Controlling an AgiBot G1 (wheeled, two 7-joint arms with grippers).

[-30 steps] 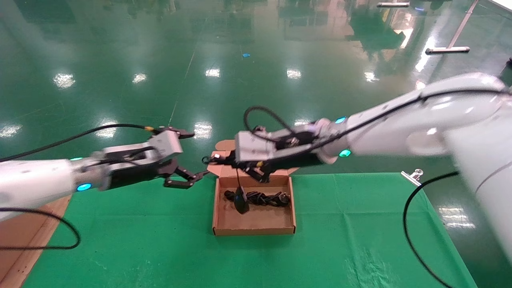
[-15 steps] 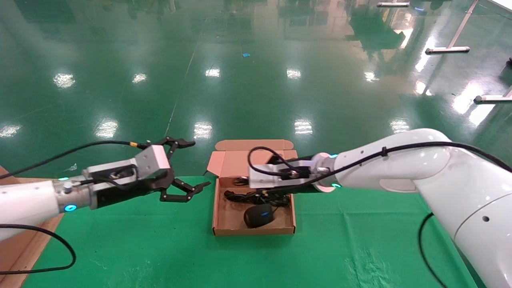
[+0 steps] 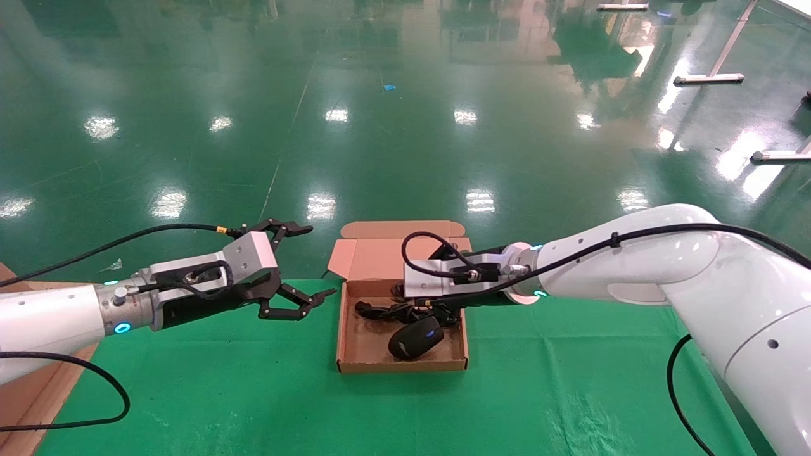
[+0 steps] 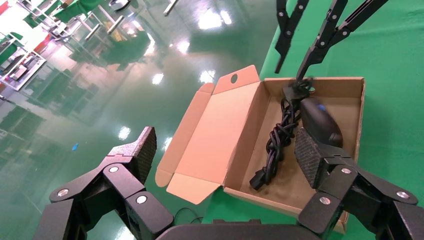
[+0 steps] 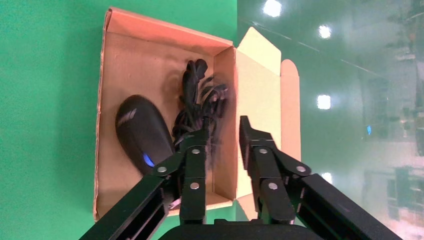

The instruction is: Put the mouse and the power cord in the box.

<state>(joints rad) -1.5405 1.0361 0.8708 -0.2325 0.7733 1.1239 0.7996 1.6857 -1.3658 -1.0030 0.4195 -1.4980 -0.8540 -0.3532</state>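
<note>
The open brown box [image 3: 403, 365] sits in the middle of the green table, its lid folded back. Inside, the black mouse [image 3: 415, 339] lies near the front wall with its blue light showing. The coiled power cord [image 3: 380, 310] lies along the back. My right gripper [image 5: 225, 127] is open over the box's rear wall, one finger above the cord [image 5: 197, 105], the other above the lid, holding nothing. In the head view its wrist housing hides most of it. My left gripper [image 3: 320, 261] hovers wide open just left of the box.
A larger brown cardboard piece [image 3: 25, 392] lies at the table's near left corner. Black arm cables [image 3: 671, 380] loop over the green cloth [image 3: 570, 354] on both sides. The table's far edge runs just behind the box, with shiny green floor beyond.
A second ago the mouse hung by its cable from my right gripper above the box; now it lies on the box floor. The right gripper has dropped lower. The left arm shifted only slightly.
</note>
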